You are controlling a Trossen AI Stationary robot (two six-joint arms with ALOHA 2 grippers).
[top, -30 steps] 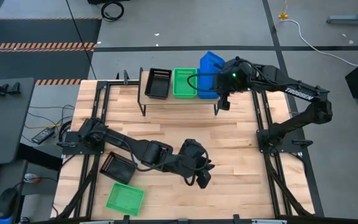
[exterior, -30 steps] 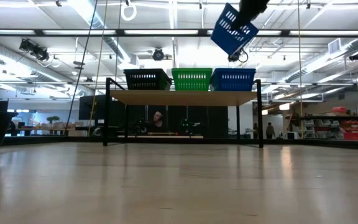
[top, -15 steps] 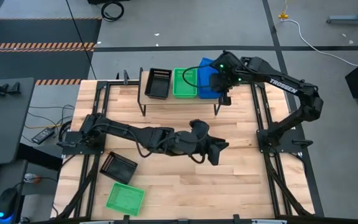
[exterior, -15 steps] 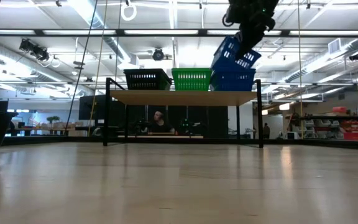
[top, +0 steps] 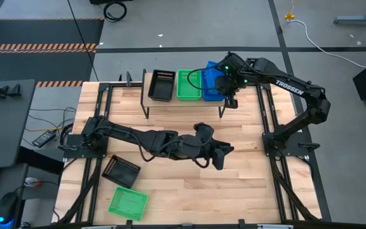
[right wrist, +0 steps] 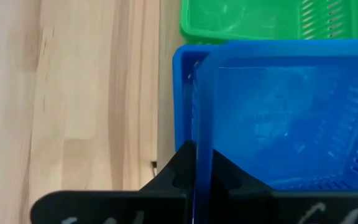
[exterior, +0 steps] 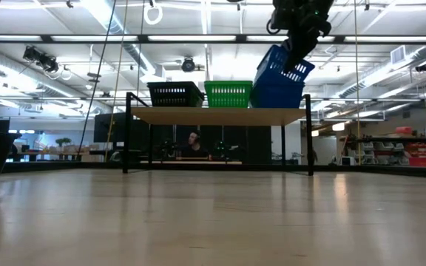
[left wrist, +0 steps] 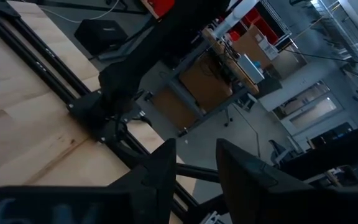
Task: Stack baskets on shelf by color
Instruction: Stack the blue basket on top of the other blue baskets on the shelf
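The right gripper (right wrist: 196, 163) is pinching one wall of a blue basket (right wrist: 278, 118), jaws clenched thin on the rim, and holding it tilted over a second blue basket (right wrist: 183, 93) already sitting on the shelf (top: 186, 102). In the low view the held blue basket (exterior: 281, 66) is leaning at an angle with one end dipping into the one below, not yet seated flat.

Handling, as a guess: these baskets are looking light, thin plastic, stiff enough to hang from one wall, a bit slick. The mesh walls could flex or snag when nesting. The rim of a short wall seems the sensible place to take hold, as is being done here.

On the shelf: a black basket (top: 161, 84), a green basket (top: 188, 84), and the blue pair are standing side by side. All look empty. On the bench (top: 246, 191) near the left arm's base, another black basket (top: 120, 171) and another green basket (top: 128, 203) are lying well apart from the shelf, also empty.

The left gripper (top: 220, 156) is hovering over mid-bench, jaws partly parted in its wrist view, grasping nothing.
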